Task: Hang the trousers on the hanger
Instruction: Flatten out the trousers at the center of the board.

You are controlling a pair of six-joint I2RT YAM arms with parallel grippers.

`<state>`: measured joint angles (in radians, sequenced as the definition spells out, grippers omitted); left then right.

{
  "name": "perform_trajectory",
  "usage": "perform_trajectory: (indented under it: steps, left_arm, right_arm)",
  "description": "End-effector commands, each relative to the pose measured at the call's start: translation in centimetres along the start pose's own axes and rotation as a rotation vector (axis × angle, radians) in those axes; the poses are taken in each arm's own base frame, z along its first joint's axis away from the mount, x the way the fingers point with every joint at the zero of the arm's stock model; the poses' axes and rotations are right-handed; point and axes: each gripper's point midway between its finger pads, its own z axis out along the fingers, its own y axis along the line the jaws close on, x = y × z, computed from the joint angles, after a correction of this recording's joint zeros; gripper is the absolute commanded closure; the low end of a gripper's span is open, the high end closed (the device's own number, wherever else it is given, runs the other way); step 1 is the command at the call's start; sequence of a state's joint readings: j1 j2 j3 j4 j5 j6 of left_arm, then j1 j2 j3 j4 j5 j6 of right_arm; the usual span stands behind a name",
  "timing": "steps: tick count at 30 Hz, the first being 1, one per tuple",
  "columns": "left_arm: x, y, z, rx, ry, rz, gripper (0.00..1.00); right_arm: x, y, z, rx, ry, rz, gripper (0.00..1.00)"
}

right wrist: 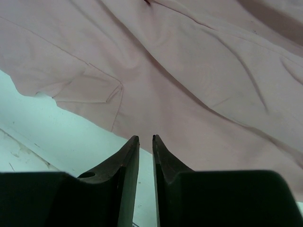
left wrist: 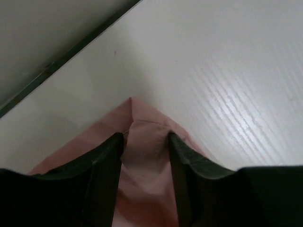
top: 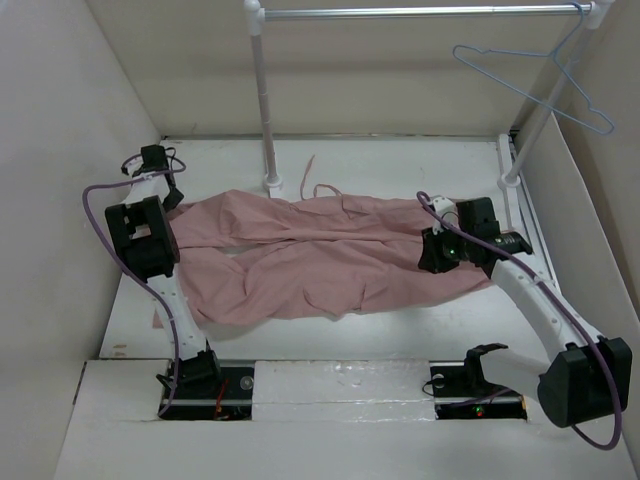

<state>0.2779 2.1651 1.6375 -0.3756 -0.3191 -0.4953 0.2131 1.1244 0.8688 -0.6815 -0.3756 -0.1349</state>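
Nothing's on the hanger (top: 535, 82) yet. It dangles bare from the rail (top: 420, 12) up in the far right corner, well apart from everything else. The trousers (top: 320, 260) lie spread across the table (top: 400, 160), running from the left arm over to the right one, rumpled but fairly flat, with a thin drawstring trailing off the far edge. So the whole job is ahead: get a hold, lift, and bring cloth and hanger together. I'd call this the grasping stage.

The left gripper (top: 168, 195) is down at the far left end of the cloth. From its own camera the left gripper (left wrist: 147, 137) stands about half spread, one finger either side of a pointed corner of the trousers (left wrist: 142, 165). That corner looks like a leg hem, though the close view doesn't let me swear to it. Pink cloth fills the gap, but I wouldn't say it's clamped yet.

The right gripper (top: 440, 250) sits at the opposite end, raised over the near edge of the fabric. In its wrist view the right gripper (right wrist: 146, 138) is nearly pressed together, only a narrow slit between the tips and nothing in it. The tips point at the trousers (right wrist: 189, 71) just beyond, over bare table.
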Motion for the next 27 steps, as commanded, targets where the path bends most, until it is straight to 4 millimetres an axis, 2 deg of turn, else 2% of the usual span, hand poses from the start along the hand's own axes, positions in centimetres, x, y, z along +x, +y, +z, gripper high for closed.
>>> perform_trajectory:
  steps: [1, 3, 4, 5, 9, 14, 15, 16, 17, 18, 19, 20, 21, 22, 24, 25, 26, 27]
  left_arm:
    - [-1.0, -0.7, 0.0, 0.030, -0.008, -0.009, 0.63]
    - [-1.9, -1.3, -0.2, 0.048, -0.030, -0.027, 0.92]
    - [-2.9, -1.2, -0.4, 0.053, -0.049, -0.046, 1.00]
    - [-3.4, -1.5, -0.4, 0.061, -0.059, -0.054, 1.00]
    - [-7.7, -3.6, -2.2, 0.131, -0.152, -0.110, 1.00]
    - [-11.0, -5.6, -3.0, 0.185, -0.207, -0.162, 1.00]
    - [-12.3, -6.1, -3.7, 0.199, -0.226, -0.167, 1.00]
    - [-11.8, -6.3, -2.5, 0.187, -0.206, -0.160, 1.00]
    - [-11.7, -6.4, -2.1, 0.180, -0.199, -0.149, 0.97]
    - [-12.0, -6.9, -2.3, 0.195, -0.190, -0.139, 0.90]
    - [-10.9, -6.9, -0.9, 0.179, -0.160, -0.121, 0.76]
    - [-10.6, -6.7, -0.6, 0.166, -0.150, -0.118, 0.68]
    - [-9.7, -6.5, -0.1, 0.157, -0.125, -0.106, 0.55]
    - [-9.5, -6.5, -0.2, 0.162, -0.120, -0.100, 0.36]
    - [-8.3, -5.7, -0.1, 0.146, -0.103, -0.099, 0.22]
    - [-9.3, -5.8, -1.8, 0.173, -0.130, -0.111, 0.21]
    - [-9.3, -5.7, -2.5, 0.190, -0.136, -0.112, 0.19]
    - [-8.4, -6.1, -3.0, 0.206, -0.130, -0.099, 0.18]
  right_arm:
    - [-1.3, 0.2, -0.1, -0.004, -0.024, -0.014, 0.77]
    - [-0.8, -0.1, 0.2, 0.013, -0.011, -0.007, 0.77]
    - [-0.5, -0.3, 0.3, 0.021, -0.006, 0.003, 0.78]
    - [0.0, -0.6, 0.6, 0.036, 0.005, 0.011, 0.79]
    - [1.5, -1.1, 1.3, 0.055, 0.028, 0.061, 0.82]
    - [2.3, -2.2, 1.4, 0.085, 0.033, 0.115, 0.82]
    - [2.4, -2.5, 1.4, 0.094, 0.036, 0.128, 0.78]
    - [2.3, -2.6, 1.3, 0.101, 0.035, 0.131, 0.74]
    - [2.2, -3.0, 1.1, 0.119, 0.031, 0.138, 0.69]
    - [2.0, -3.0, 1.0, 0.122, 0.026, 0.138, 0.57]
    - [1.7, -3.3, 0.8, 0.128, 0.015, 0.142, 0.50]
    - [1.3, -3.3, 0.5, 0.134, 0.007, 0.138, 0.46]
    - [1.0, -3.3, 0.3, 0.138, -0.002, 0.135, 0.39]
    - [0.7, -3.4, 0.1, 0.143, -0.008, 0.133, 0.37]
    - [0.2, -3.5, -0.4, 0.157, -0.023, 0.123, 0.35]
    - [0.0, -3.5, -0.7, 0.162, -0.034, 0.119, 0.35]
    - [-0.1, -3.7, -0.9, 0.172, -0.046, 0.121, 0.35]
    - [-0.2, -3.7, -1.1, 0.173, -0.050, 0.119, 0.37]
